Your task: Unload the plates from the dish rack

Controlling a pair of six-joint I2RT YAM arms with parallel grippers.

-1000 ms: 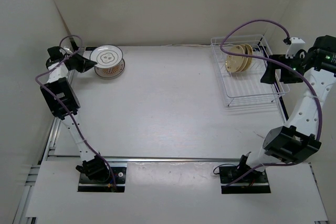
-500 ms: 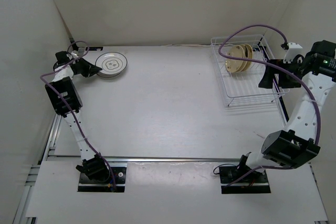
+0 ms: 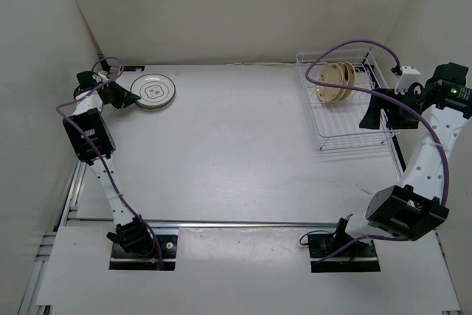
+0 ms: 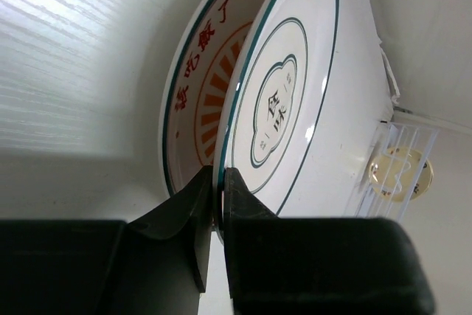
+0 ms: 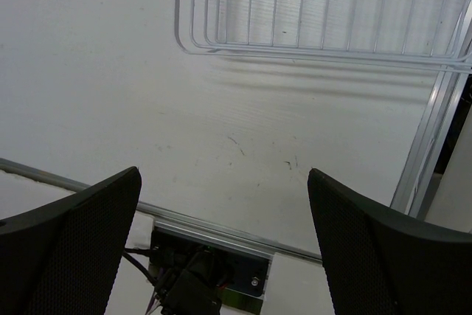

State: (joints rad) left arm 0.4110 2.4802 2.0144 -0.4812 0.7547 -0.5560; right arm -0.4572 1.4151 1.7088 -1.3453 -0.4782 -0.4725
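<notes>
Ring-pattern plate (image 3: 154, 91) has dropped from its tilt a second ago and now lies on the sunburst plate (image 4: 195, 101), far-left corner of the table (image 3: 236, 145).

Left gripper (image 3: 133, 98) is clamped on the ring plate's near rim. In the wrist view the fingers (image 4: 199, 204) pinch the edge with the sunburst plate just behind. Right arm has swung a little nearer the rack's near right corner. Right gripper (image 3: 367, 118) has jaws wide apart and holds nothing, hanging just beside the dish rack (image 3: 354, 127), whose front edge shows in the right wrist view. Three tan plates (image 3: 333, 82) stand on edge in the rack's far end, leaning together, well apart from the stacked pair.
</notes>
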